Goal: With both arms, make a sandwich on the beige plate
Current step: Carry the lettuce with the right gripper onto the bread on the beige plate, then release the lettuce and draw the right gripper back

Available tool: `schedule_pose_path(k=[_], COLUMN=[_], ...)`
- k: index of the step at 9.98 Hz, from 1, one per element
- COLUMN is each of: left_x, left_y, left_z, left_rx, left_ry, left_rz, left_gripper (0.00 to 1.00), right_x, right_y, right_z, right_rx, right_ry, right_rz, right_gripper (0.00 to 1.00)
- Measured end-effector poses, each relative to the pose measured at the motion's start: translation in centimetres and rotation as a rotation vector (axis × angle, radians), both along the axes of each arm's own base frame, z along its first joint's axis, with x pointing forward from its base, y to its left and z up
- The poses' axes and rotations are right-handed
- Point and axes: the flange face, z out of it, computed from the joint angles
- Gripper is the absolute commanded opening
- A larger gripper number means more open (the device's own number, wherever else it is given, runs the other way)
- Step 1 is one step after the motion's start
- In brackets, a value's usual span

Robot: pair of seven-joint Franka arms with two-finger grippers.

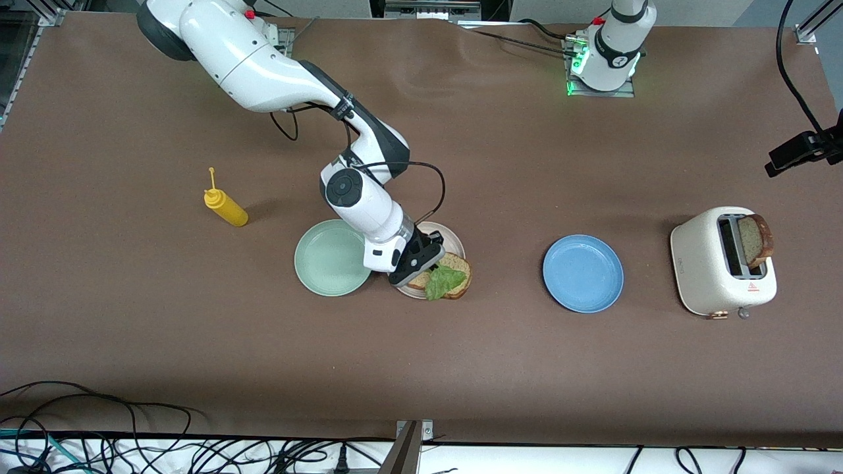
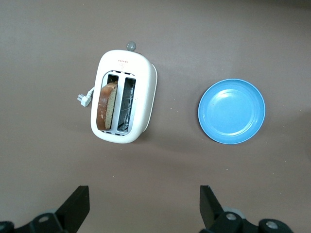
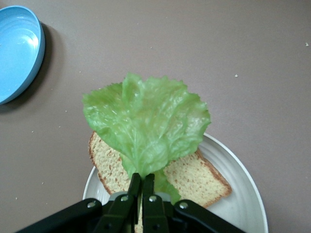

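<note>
Pinching the stem end of the lettuce leaf [image 3: 146,124], the right gripper [image 3: 141,187] hangs low over the beige plate [image 1: 454,245], its jaws clenched tight on the leaf, which drapes across the bread slice [image 3: 194,177] already lying on that plate. Taking the beige plate as the landmark: the bread sits on its part nearer the front camera, overlapping the rim slightly, and the lettuce spills past the bread's edge toward the front camera. A mint-green plate [image 1: 329,258] lies just beside the beige plate toward the right arm's end of the table, a yellow squeeze bottle [image 1: 226,207] stands well apart from it on that same side, and a blue plate [image 1: 583,273] lies well apart from it toward the left arm's end, with a cream toaster [image 1: 714,276] farther along still. One second bread slice [image 1: 756,240] stands upright in a toaster slot. The left gripper [image 2: 143,206] waits high over the stretch of table by the toaster and blue plate, fingers released wide and holding nothing. By my judgement the sandwich is roughly halfway there: bottom slice placed, lettuce on it but not yet let go. Left to do is releasing the leaf, then lifting the slice out of the toaster, most likely the left arm's job, and setting it on top of the lettuce on the beige plate.
</note>
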Motion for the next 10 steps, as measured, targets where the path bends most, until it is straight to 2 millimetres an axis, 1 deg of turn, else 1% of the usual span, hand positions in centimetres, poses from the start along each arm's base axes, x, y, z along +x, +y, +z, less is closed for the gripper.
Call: schedule_pose_path(k=[2, 4, 5, 6, 7, 8, 9, 10], left_x=[0.0, -0.1, -0.1, -0.1, -0.1, -0.2, -0.2, -0.2], left_y=[0.2, 0.9, 1.2, 1.3, 1.5, 1.8, 2.0, 2.1], left_z=[0.0, 0.0, 0.0, 0.0, -0.1, -0.1, -0.2, -0.2], left_rx=[0.000, 0.000, 0.000, -0.003, -0.008, -0.015, -0.022, -0.024], left_ry=[0.000, 0.000, 0.000, 0.000, 0.000, 0.000, 0.000, 0.001], left_rz=[0.004, 0.016, 0.021, 0.024, 0.028, 0.035, 0.041, 0.042], left_gripper=[1.00, 1.00, 1.00, 1.00, 1.00, 1.00, 1.00, 1.00], right_x=[-0.1, 0.0, 0.2, 0.6, 1.6, 2.8, 3.9, 4.8], right_y=[0.2, 0.2, 0.1, -0.2, -1.0, -2.4, -4.3, -6.6], right_z=[0.1, 0.2, 0.3, 0.7, 1.5, 2.8, 4.7, 7.2], right_rx=[-0.005, -0.006, -0.006, -0.003, 0.000, -0.012, -0.046, -0.097], right_ry=[-0.010, -0.016, -0.019, -0.027, -0.038, -0.031, -0.001, 0.049], right_rz=[0.014, 0.016, 0.015, 0.008, -0.007, -0.025, -0.035, -0.042], right_gripper=[0.79, 0.80, 0.81, 0.85, 0.85, 0.88, 1.00, 1.00])
